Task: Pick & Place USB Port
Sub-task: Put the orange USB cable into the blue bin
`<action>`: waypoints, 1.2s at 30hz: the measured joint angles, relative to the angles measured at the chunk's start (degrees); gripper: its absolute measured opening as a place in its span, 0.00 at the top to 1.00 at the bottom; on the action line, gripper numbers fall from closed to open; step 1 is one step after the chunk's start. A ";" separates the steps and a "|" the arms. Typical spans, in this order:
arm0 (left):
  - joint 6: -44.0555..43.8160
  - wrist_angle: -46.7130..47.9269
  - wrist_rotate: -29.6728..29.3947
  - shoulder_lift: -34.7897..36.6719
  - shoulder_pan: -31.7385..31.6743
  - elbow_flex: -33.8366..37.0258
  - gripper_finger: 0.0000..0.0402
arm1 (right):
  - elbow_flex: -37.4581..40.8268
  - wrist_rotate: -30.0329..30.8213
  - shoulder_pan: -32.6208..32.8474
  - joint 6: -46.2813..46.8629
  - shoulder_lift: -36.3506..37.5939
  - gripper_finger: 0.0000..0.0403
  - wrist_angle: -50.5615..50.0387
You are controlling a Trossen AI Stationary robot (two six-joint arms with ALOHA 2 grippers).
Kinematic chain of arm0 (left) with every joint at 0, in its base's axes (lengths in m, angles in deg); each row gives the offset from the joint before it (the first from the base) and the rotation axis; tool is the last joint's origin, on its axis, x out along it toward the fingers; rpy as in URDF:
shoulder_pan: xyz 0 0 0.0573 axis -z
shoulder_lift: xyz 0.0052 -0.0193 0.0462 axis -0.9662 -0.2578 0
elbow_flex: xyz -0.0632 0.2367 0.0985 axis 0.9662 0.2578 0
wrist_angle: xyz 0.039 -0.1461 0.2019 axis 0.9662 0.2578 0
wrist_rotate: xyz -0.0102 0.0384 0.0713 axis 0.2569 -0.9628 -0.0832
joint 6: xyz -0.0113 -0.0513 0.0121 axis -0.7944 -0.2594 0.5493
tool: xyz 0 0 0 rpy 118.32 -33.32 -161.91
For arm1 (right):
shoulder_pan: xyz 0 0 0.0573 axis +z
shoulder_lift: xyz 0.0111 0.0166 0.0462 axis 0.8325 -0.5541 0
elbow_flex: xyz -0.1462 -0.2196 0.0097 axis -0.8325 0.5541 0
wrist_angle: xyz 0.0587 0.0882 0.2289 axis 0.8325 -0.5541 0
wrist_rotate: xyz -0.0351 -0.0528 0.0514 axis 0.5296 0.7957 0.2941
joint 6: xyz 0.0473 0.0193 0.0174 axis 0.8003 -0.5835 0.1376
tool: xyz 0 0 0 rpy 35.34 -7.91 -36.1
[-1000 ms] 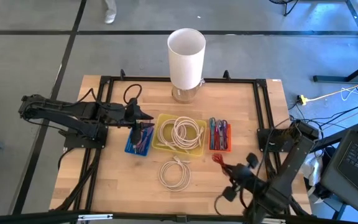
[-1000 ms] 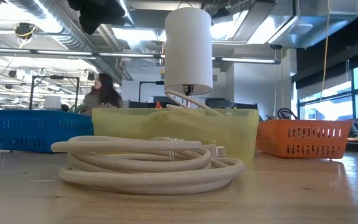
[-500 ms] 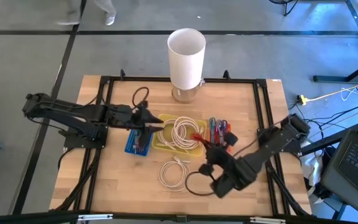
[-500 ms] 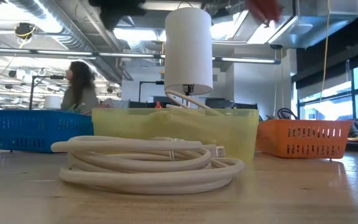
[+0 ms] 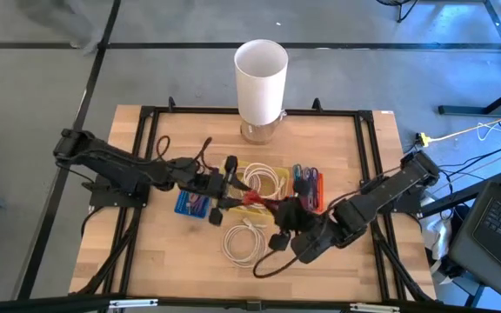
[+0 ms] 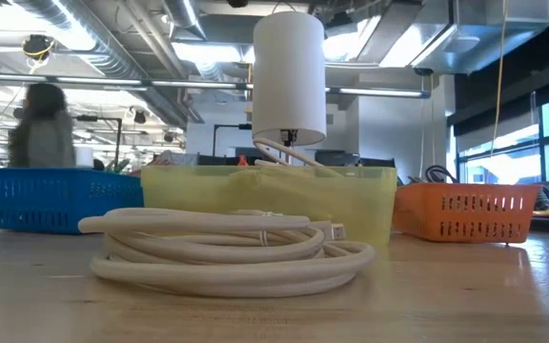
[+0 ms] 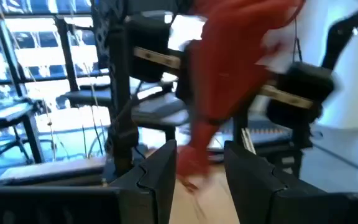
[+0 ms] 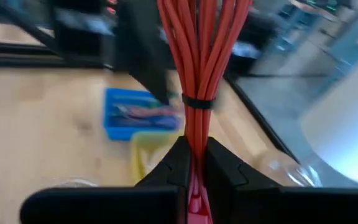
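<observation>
The red cable bundle (image 5: 255, 198), bound by a black tie (image 8: 197, 99), is up in the air over the yellow basket (image 5: 272, 209). My right gripper (image 5: 270, 209) is shut on it, reaching in from the table's right. My left gripper (image 5: 231, 191) comes from the left and is open. Its fingers stand on either side of the bundle's lower end (image 7: 192, 158); whether they touch it I cannot tell. A white coiled cable (image 5: 243, 242) lies flat on the table, near side of the yellow basket. My right gripper pinches the red cable bundle (image 8: 194, 146) between its two fingers just below the black tie, with the strands running along the fingers. The bundle is lifted clear of the table and fans out beyond the fingertips.
A blue basket (image 5: 194, 202) sits left of the yellow one and an orange basket (image 5: 307, 187) sits right of it. A tall white cylinder (image 5: 261, 78) stands at the far edge. A black frame rail (image 5: 146, 156) borders the table. A person passes in the room behind (image 6: 41, 129).
My right gripper has carried the red bundle from the near right part of the table up and leftward to above the yellow basket. My left gripper has swung from over the blue basket toward the table's right, meeting the bundle.
</observation>
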 joint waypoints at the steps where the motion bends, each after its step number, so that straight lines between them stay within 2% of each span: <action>1: -0.21 -1.98 0.03 -0.94 -0.10 0.00 0.68 | 0.00 -1.39 -0.24 -2.21 0.00 0.94 2.30; 6: -0.28 -10.29 4.29 -3.57 -0.28 0.11 0.68 | -0.15 -6.05 -1.77 -7.22 0.17 0.94 6.54; 9: -1.34 -10.29 5.13 -3.59 -0.39 0.13 0.68 | -0.13 -6.20 -2.38 -7.87 0.15 0.94 6.48; 14: -3.36 -9.41 9.80 -3.57 -0.35 0.13 0.68 | -0.07 -6.65 -2.42 -10.44 -0.10 0.94 7.84; 18: -4.29 -10.05 10.57 -3.57 0.13 -0.04 0.66 | -0.04 -6.19 -2.69 -10.46 -0.21 0.94 7.58; 24: -4.01 -10.06 10.62 -3.02 0.87 -0.07 0.54 | -0.02 -6.95 -2.64 -10.89 -0.22 0.94 8.48; 28: -3.86 -10.14 10.63 -3.02 0.85 -0.11 0.50 | 0.00 -7.30 -2.77 -11.87 -0.22 0.94 10.01; 32: -3.81 -10.68 9.63 -3.02 0.85 -0.11 0.51 | 0.00 -8.74 -3.68 -11.86 -0.22 0.94 10.43; 36: -0.86 -10.82 6.97 -3.02 0.85 -0.11 0.59 | 0.00 -9.93 -4.58 -11.78 -0.22 0.94 10.81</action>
